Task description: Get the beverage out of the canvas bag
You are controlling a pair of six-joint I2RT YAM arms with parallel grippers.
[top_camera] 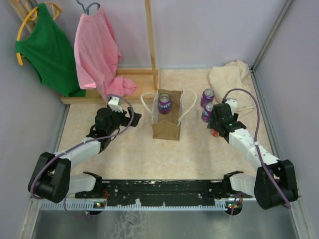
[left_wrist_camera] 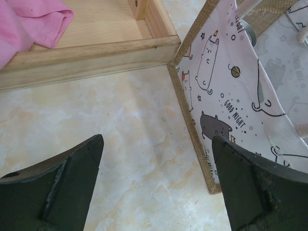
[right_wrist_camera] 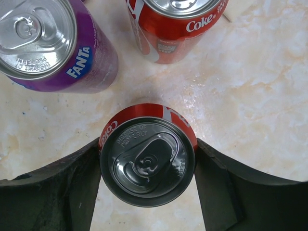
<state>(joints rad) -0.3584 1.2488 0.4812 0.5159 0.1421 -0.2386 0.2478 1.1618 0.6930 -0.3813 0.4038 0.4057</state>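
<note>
The tan canvas bag point(top_camera: 167, 124) stands open mid-table with white loop handles; a purple beverage can point(top_camera: 164, 103) stands inside it. My left gripper point(top_camera: 130, 118) is open and empty just left of the bag; in the left wrist view its jaws point(left_wrist_camera: 157, 144) spread over bare table, the right finger by the bag's cat-print side point(left_wrist_camera: 226, 96). My right gripper point(top_camera: 218, 127) is right of the bag, opening around a red Coke can point(right_wrist_camera: 148, 163) between its fingers. Whether that can is off the table I cannot tell.
Two purple Fanta cans point(top_camera: 207, 97) point(top_camera: 208, 112) stand by my right gripper; one Fanta point(right_wrist_camera: 48, 43) and another Coke point(right_wrist_camera: 178, 24) show in the right wrist view. A cream cloth point(top_camera: 229, 74) lies back right. A wooden rack base point(top_camera: 124, 82) carries pink point(top_camera: 99, 55) and green point(top_camera: 47, 50) garments.
</note>
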